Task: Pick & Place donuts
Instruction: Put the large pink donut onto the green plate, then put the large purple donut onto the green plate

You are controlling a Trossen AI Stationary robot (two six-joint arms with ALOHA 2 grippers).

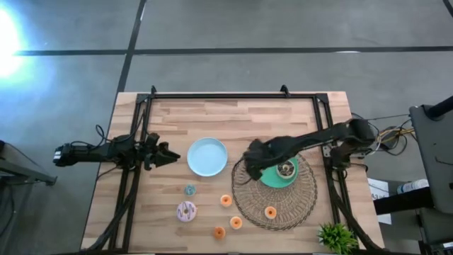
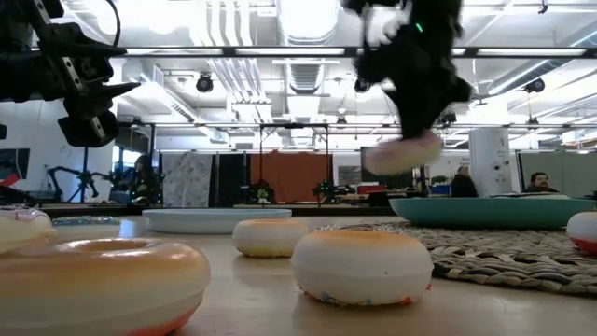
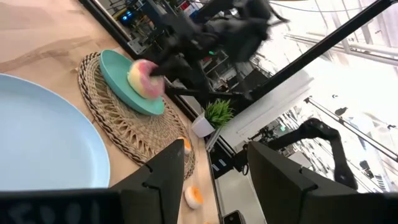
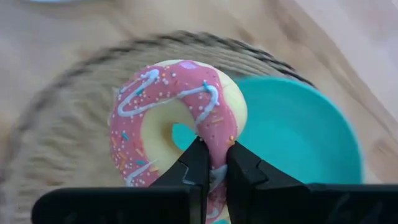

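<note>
The pink-iced donut [image 4: 180, 112] with white drizzle and sprinkles hangs in my right gripper [image 4: 214, 162], in the air above the wicker mat [image 1: 249, 198] and the near rim of the green plate [image 4: 298, 130]. The low view shows this donut [image 2: 401, 154] lifted well clear of the plate [image 2: 485, 210]. Something dark lies in the green plate [image 1: 287, 168]. On the table rest the lilac donut [image 1: 186, 210], the teal mini one [image 1: 190, 190] and orange mini ones [image 1: 226, 200], one of them on the mat [image 1: 270, 212]. My left gripper [image 1: 172, 154] is open, left of the light-blue plate [image 1: 207, 156]. My right gripper pinches the pink donut's ring wall [image 4: 214, 140] between its two fingers, one finger [image 4: 198, 163] on the hole side and the other [image 4: 241, 167] on the outer side. The donut is lifted clear and hangs roughly flat, a little tilted, in the hold.
A small potted plant [image 1: 336, 237] stands at the table's near right corner. Black frame rails [image 1: 134, 142] run along the table's left, right and far sides. Bare wood lies in the far half of the table [image 1: 233, 117].
</note>
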